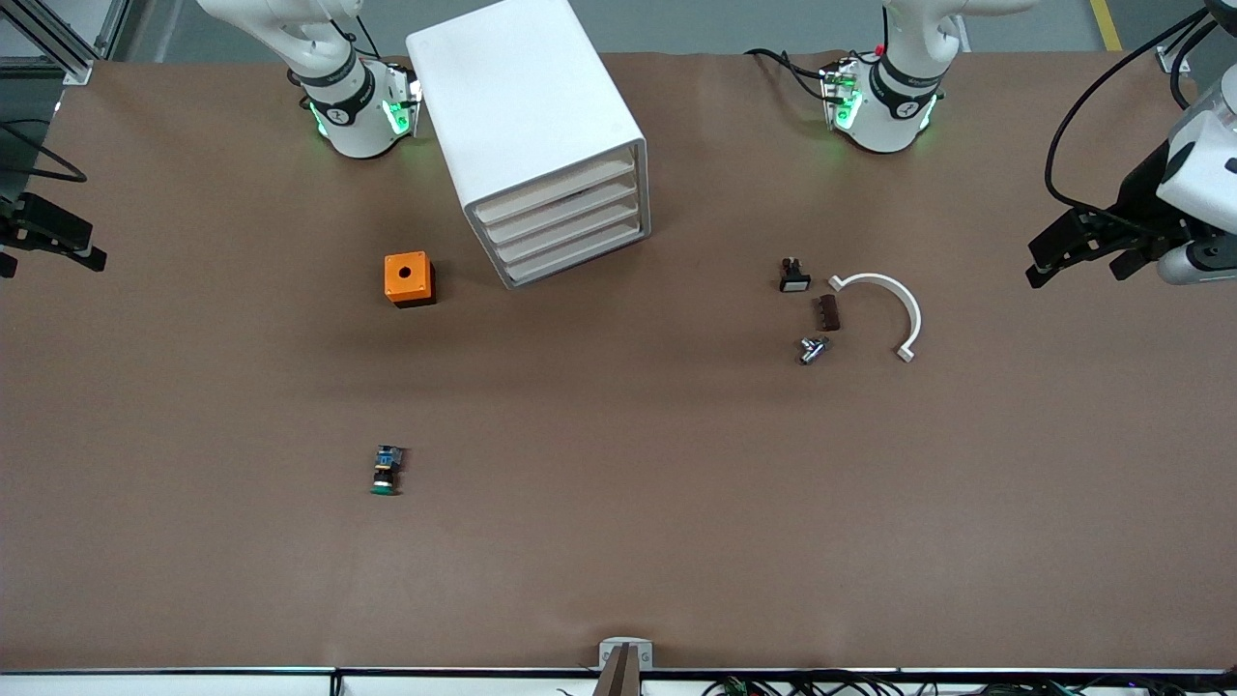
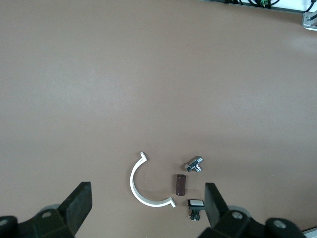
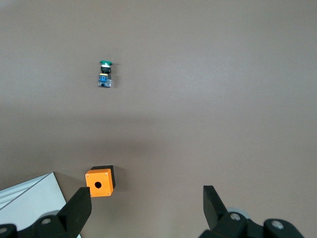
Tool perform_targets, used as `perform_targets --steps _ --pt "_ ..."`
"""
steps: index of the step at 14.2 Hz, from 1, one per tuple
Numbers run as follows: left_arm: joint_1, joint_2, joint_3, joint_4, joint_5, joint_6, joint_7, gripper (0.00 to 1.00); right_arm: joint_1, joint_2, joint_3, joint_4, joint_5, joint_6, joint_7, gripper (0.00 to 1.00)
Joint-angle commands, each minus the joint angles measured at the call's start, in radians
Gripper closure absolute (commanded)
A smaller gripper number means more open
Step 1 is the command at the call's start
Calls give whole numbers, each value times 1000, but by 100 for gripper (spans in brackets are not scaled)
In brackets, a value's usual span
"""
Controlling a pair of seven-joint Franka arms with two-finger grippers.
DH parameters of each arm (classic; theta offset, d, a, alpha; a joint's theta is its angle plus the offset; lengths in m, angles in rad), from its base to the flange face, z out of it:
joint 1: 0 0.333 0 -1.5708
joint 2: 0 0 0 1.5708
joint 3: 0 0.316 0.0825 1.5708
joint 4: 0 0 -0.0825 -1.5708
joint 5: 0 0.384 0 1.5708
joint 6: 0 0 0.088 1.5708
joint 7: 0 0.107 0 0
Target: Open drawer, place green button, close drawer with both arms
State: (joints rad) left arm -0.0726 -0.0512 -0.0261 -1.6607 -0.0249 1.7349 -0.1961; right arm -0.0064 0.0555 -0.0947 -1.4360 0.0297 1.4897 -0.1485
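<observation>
both claws, left gripper (image 2: 143, 208) and right gripper (image 3: 146, 208), hang wide and empty; nothing begun, drawer (image 1: 576, 253) shut, button (image 1: 387, 471) well apart; pull drawer first

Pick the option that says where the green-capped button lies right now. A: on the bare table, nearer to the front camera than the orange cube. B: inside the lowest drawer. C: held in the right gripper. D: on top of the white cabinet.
A: the button lies on its side on the brown table, nearer to the front camera than the orange cube, with all the cabinet's drawers shut and no gripper at it.
</observation>
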Motion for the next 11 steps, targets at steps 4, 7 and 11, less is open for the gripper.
perform_targets --steps 4,7,11 --pt "0 11 2 26 14 -21 14 0 0 -34 7 -35 -22 14 1 0" --pt "5 24 5 29 3 -21 21 0 -3 -31 7 -32 -21 12 3 0" --pt "7 53 8 26 3 -35 9 0 -4 -23 7 -11 -24 6 -40 0"
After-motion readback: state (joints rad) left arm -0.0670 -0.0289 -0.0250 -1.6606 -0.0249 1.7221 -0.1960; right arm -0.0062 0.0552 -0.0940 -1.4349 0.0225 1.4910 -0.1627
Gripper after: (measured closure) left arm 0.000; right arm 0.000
